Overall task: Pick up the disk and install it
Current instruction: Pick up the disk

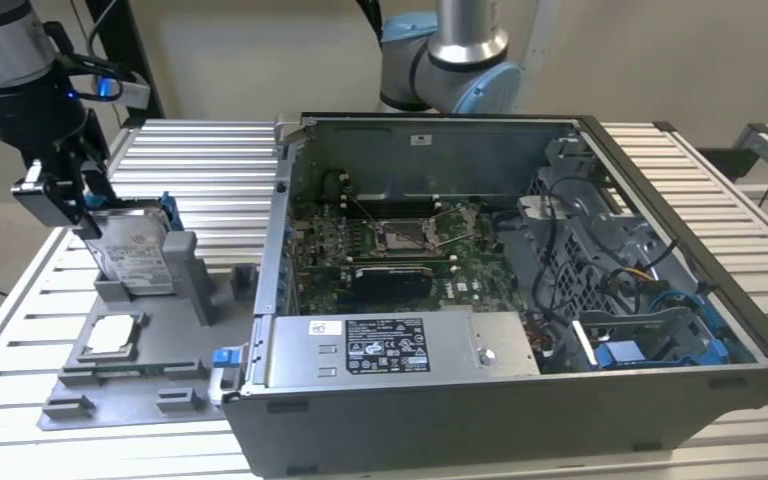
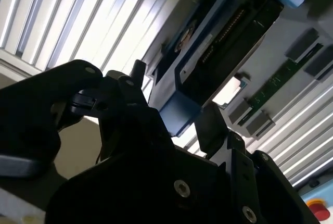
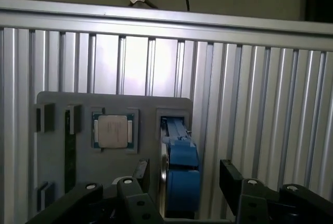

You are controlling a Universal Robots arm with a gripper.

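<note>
Okay, risk first. End effector (image 3: 185,172) was open and held nothing. Its fingers (image 3: 231,174) stood on either side of the top edge of the disk (image 3: 182,153). The first wrist view showed a gap on one side, with the other finger just beside the metal face.

The gap was uneven, so my guess is a closing pinch could shove the disk sideways in its slot before both fingers bit. It could also catch only the blue plastic edge, which may flex and let the drive slip.

Disk stood on edge, leaning slightly, in the grey holder (image 1: 187,262) on the grey fixture tray (image 1: 144,395), at the exterior view's left. An off-axis lift would likely jam it against the holder walls or drag the tray across the bench (image 1: 197,150).

Processor chip (image 1: 113,333) sat in its pocket near the holder on the same tray, and a low swing might clip it.

Farther off, the open computer case (image 1: 518,300) lay well apart, toward the exterior view's right. Its raised wall looked like something a held disk could strike.

Relative position: disk directly below and between the fingers, its top edge inside the gap. The body reached down away from the end effector into the holder.
</note>
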